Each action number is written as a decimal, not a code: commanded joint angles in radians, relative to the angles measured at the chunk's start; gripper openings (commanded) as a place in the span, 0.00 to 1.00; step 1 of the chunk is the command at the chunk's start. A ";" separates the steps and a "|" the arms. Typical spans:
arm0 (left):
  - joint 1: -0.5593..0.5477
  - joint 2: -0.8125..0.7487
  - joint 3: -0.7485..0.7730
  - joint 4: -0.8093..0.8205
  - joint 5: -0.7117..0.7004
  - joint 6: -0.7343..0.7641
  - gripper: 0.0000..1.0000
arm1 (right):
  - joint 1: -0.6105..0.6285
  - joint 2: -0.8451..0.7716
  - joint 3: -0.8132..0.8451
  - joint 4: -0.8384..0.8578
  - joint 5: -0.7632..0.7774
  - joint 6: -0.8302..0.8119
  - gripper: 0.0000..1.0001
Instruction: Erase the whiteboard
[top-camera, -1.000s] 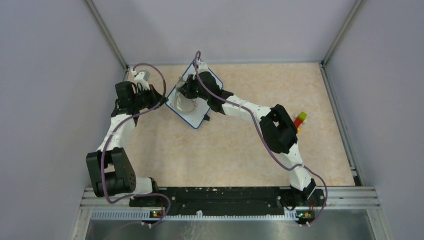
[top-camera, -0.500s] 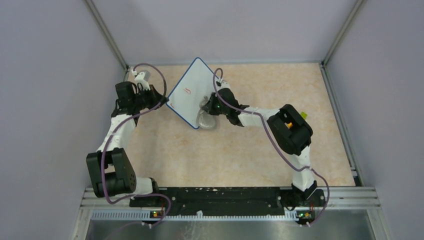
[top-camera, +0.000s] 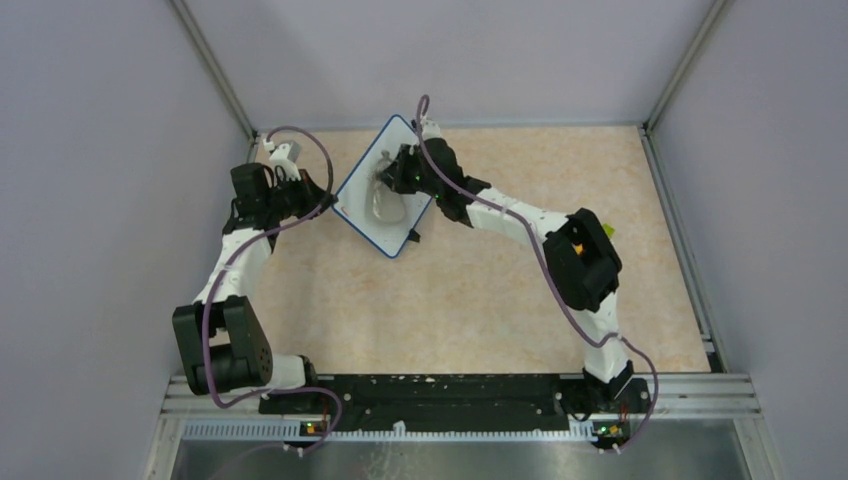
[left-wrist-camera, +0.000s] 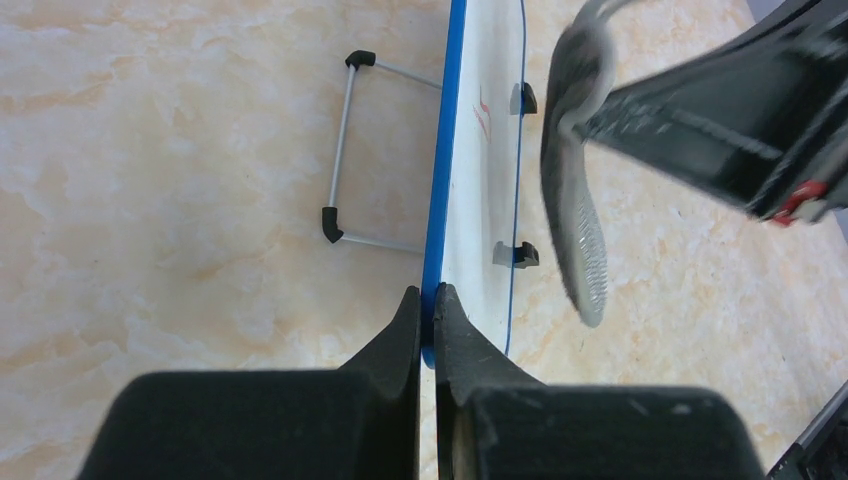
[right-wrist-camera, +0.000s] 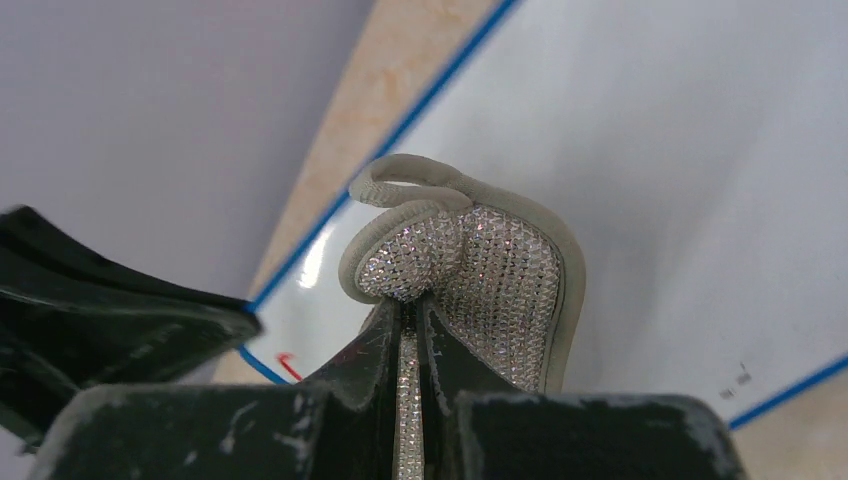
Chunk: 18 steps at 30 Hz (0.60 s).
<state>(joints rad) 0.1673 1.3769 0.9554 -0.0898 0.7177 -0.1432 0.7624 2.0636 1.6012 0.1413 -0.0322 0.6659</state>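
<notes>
**Pad at the board**

The whiteboard (top-camera: 387, 232) stands at eleven o'clock on the table (top-camera: 500, 290). The left gripper (left-wrist-camera: 427, 300) is pinched tight on the blue rim at the board's nine o'clock corner. The right gripper (right-wrist-camera: 408, 315) squeezes a grey pad (right-wrist-camera: 490, 280) close to the white face. A small red mark (left-wrist-camera: 483, 112) shows there.

The top camera sits high and far back. It looks down over the arm bases at 6 o'clock toward 12 and takes in the whole surface (top-camera: 480, 290). The left wrist camera looks closely along the left end effector (left-wrist-camera: 427, 295), seeing the whiteboard (left-wrist-camera: 480, 200) edge-on toward 12 o'clock. The right wrist camera, the nearest of the 3, faces the board past the right end effector (right-wrist-camera: 412, 300) and the eraser pad (right-wrist-camera: 480, 270). All 3 views share the whiteboard.
</notes>
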 joint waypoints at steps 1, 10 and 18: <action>-0.010 -0.007 0.009 -0.031 -0.003 0.017 0.00 | 0.024 0.060 0.161 0.031 -0.017 0.003 0.00; -0.011 -0.006 0.011 -0.031 -0.002 0.017 0.00 | 0.026 0.189 0.287 0.007 -0.025 0.056 0.00; -0.011 -0.009 0.010 -0.033 -0.005 0.019 0.00 | -0.007 0.151 0.061 0.046 -0.010 0.090 0.00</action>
<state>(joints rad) 0.1654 1.3773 0.9554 -0.0929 0.7055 -0.1432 0.7769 2.2391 1.8095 0.2146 -0.0494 0.7296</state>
